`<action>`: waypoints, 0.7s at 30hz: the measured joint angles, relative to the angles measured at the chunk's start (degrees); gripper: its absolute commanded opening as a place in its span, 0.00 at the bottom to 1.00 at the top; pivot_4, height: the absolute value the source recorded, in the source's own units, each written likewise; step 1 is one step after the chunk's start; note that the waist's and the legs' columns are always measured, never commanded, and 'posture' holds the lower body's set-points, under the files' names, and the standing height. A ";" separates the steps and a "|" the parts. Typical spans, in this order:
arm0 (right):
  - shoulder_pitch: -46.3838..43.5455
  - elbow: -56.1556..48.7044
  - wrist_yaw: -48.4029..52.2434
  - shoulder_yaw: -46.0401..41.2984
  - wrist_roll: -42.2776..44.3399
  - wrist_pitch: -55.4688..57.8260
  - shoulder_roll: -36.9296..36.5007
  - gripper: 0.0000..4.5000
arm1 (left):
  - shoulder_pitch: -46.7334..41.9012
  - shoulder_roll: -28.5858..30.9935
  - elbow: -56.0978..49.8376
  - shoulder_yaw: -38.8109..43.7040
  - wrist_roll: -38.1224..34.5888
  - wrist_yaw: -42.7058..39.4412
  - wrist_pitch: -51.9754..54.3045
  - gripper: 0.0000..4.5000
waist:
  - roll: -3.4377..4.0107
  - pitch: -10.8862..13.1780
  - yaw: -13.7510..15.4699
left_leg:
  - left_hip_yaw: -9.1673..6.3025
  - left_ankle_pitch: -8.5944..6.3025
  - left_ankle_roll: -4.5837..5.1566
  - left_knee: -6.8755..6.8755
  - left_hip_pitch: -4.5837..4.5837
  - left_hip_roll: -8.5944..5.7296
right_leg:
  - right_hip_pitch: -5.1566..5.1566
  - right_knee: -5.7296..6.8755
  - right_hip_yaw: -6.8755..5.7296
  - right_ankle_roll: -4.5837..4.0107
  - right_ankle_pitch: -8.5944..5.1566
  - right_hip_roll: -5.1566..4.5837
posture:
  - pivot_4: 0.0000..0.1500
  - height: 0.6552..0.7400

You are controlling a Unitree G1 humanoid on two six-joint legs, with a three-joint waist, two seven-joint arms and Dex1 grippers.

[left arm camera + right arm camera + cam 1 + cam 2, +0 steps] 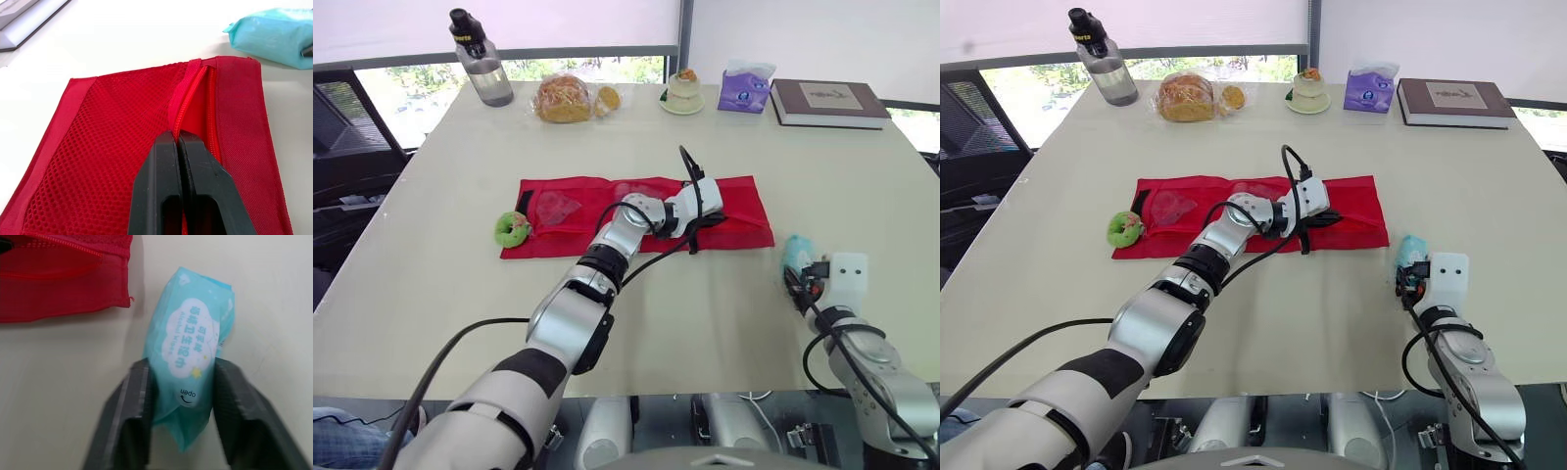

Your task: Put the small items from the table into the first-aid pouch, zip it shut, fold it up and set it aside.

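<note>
The red first-aid pouch (744, 211) lies unfolded across the table's middle. My left gripper (178, 138) is over its right section, shut on the zipper where the mesh pocket (98, 137) gapes apart ahead of the tips; the pull itself is hidden. A teal wipes pack (188, 342) lies on the table just right of the pouch's right end. My right gripper (182, 364) has one finger pressed on each side of it. A green roll (512, 229) rests at the pouch's left end, and a clear packet (553, 208) lies on the pouch's left section.
Along the far edge stand a water bottle (481, 59), bagged bread (566, 98), a small dessert on a plate (683, 90), a purple tissue pack (745, 86) and a book (827, 102). Bare tabletop (724, 313) spreads in front of the pouch.
</note>
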 measured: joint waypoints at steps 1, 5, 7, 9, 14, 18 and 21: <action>0.00 -0.09 0.02 -0.13 -0.09 0.00 -0.10 0.06 | 0.00 0.00 -0.16 0.00 0.00 0.00 0.00 0.00 | 0.00 0.00 0.00 | 0.00 0.00 0.00 0.03 0.00 0.00 | 0.00 0.00 0.00 0.00 0.00 0.00 | 1.00 1.00; 0.25 -0.33 1.26 -0.34 -0.32 0.03 -1.89 0.02 | 0.02 -0.05 -0.37 -0.01 0.00 0.00 0.00 0.00 | 0.00 0.00 0.03 | 0.00 0.00 0.00 0.07 -0.02 0.00 | 0.01 0.01 0.00 0.01 0.00 0.00 | 1.00 1.00; 0.69 -0.41 3.73 -0.38 -0.19 -0.08 -4.71 0.02 | 0.02 -0.05 -0.37 -0.01 0.00 0.00 0.00 0.00 | 0.00 0.00 0.07 | 0.00 0.00 0.00 0.07 -0.03 -0.01 | 0.01 0.00 0.00 0.00 0.00 -0.01 | 1.00 1.00; 1.31 -0.64 7.36 -0.50 0.93 -0.09 -7.96 0.02 | 0.02 -0.02 -0.37 -0.01 -0.01 0.00 0.00 0.00 | 0.00 0.00 0.05 | 0.00 0.00 0.00 0.07 -0.04 -0.02 | 0.00 -0.01 0.00 0.00 0.00 -0.01 | 1.00 1.00; 1.59 -4.04 15.95 -1.01 7.57 3.17 -13.03 0.02 | 0.03 -0.10 -0.37 -0.01 -0.01 0.03 0.00 0.00 | 0.00 0.00 -0.08 | -0.05 0.00 0.00 0.04 -0.02 0.01 | 0.00 0.02 -0.02 0.00 0.00 0.03 | 1.00 1.00; 1.14 -4.88 16.86 -1.01 8.86 4.27 -13.39 0.02 | 0.03 -0.17 -0.37 -0.01 -0.01 0.02 0.00 0.00 | 0.00 0.00 -0.05 | -0.05 0.00 0.00 0.04 -0.02 0.01 | 0.00 0.02 -0.03 0.03 -0.02 0.03 | 1.00 1.00; -3.52 -7.28 17.61 -0.84 12.67 8.87 -14.27 0.02 | 0.16 -0.31 -1.41 -0.02 -0.02 -0.07 0.04 0.00 | 0.00 0.00 0.02 | -0.04 0.00 0.00 0.05 -0.04 0.01 | 0.00 0.01 -0.02 0.01 -0.01 0.02 | 1.00 1.00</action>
